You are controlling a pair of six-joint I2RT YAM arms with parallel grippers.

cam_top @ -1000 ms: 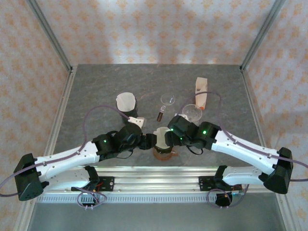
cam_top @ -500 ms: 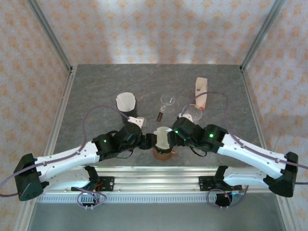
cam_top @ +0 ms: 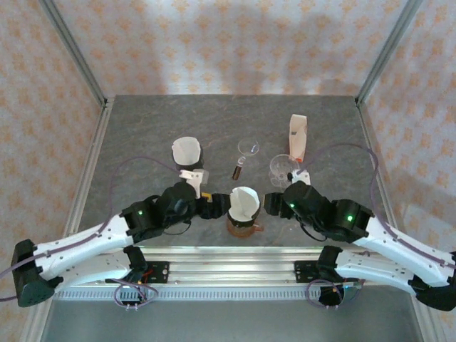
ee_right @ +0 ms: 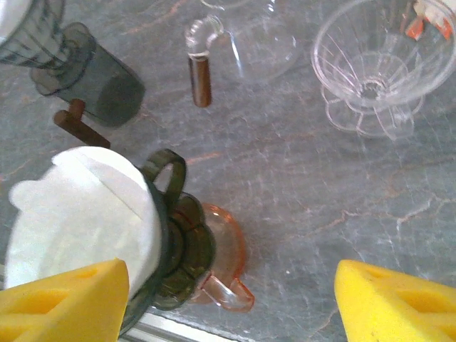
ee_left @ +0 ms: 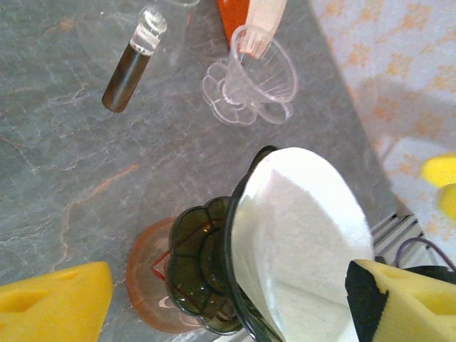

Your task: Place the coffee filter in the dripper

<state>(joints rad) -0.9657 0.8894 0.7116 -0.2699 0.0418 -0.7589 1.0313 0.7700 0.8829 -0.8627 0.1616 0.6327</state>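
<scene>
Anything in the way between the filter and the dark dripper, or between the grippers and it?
Nothing visible. The paper filter already sits in the dark dripper; the left gripper and right gripper stand open on either side, nothing between.

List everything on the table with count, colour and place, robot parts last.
coffee filter: one, white, in the dark dripper
dark dripper: one, dark green, on the glass server
glass server: one, orange, at the middle of the table's front edge
second dark dripper: one, dark, white paper in it, back left
clear glass cup: one, transparent with brown handle, near centre
clear dripper: one, transparent, right of the clear glass cup
packet: one, white and orange, back right
table: one, grey stone pattern
left gripper: one, yellow pads, open, left of the dark dripper
right gripper: one, yellow pads, open, right of it
</scene>
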